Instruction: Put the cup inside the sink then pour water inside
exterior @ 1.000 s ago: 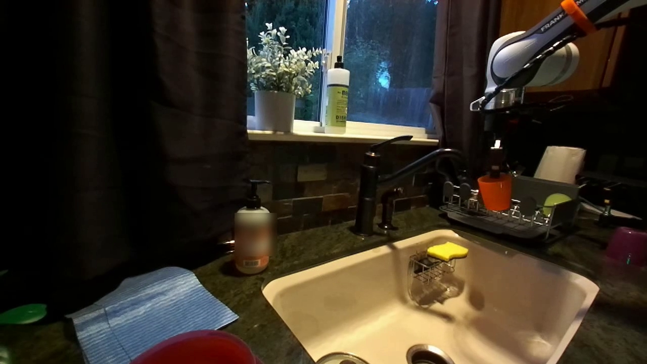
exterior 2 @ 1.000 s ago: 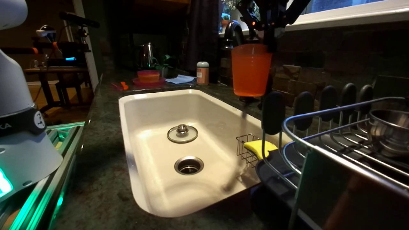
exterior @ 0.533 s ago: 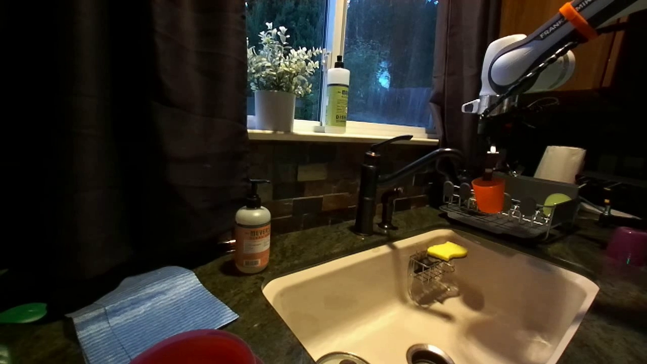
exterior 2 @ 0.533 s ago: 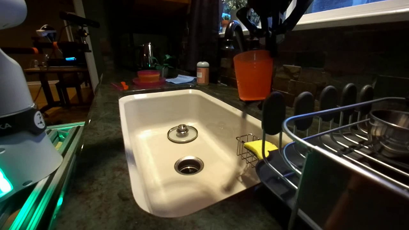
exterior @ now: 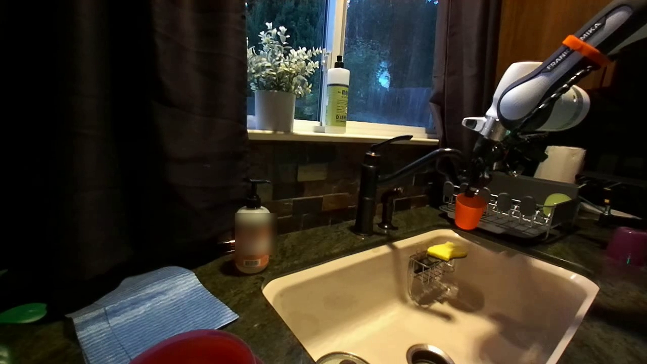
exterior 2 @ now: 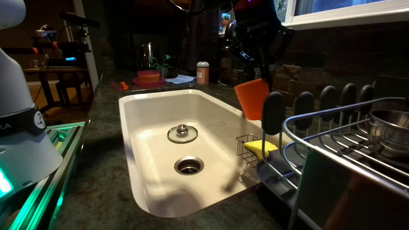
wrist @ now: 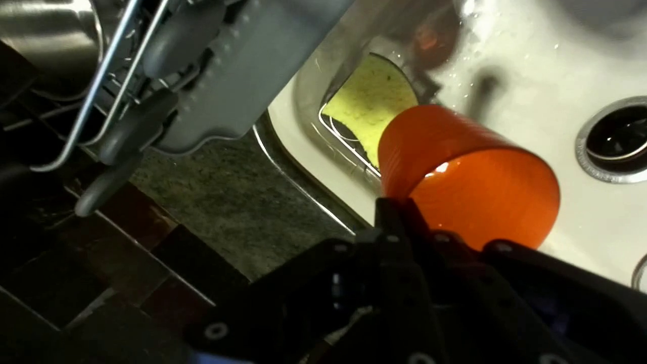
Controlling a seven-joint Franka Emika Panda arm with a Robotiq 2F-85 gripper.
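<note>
The gripper (wrist: pixel 399 205) is clamped on the cup (wrist: pixel 485 194), its two tips pinched about the orange wall at the rim. The cup is off the tabletop (exterior 2: pixel 102 166), held tilted by the corner of the sink (exterior 2: pixel 153 115) that lies nearest the rack (exterior: pixel 536 189), on the faucet (exterior: pixel 370 187) side; just how much of it is over the sink I cannot tell. The wrist view looks into its mouth, where a bright glint sits on the inner wall; what it holds cannot be made out. Seen from there, the cup stands against the white floor of the sink and overlaps the sponge (wrist: pixel 371 96), which rests at a wire caddy (exterior 2: pixel 247 148) by the sink wall. Down in the sink a glass lid (exterior 2: pixel 182 136) lies near the drain (exterior 2: pixel 188 166). The rack stands on the tabletop just beside the sink and holds a metal vessel (exterior 2: pixel 391 132) and something green (exterior: pixel 557 203). Toward the sink's opposite end a soap bottle (exterior: pixel 252 242) stands upright on the tabletop, with a blue cloth (exterior: pixel 156 303) spread near it and, partly in front of the cloth, a red bowl (exterior: pixel 197 349), only part of which is in view. On the sill (exterior: pixel 308 135) above, a potted plant (exterior: pixel 275 108) and a dish-soap bottle (exterior: pixel 337 103) stand upright, a little apart.
</note>
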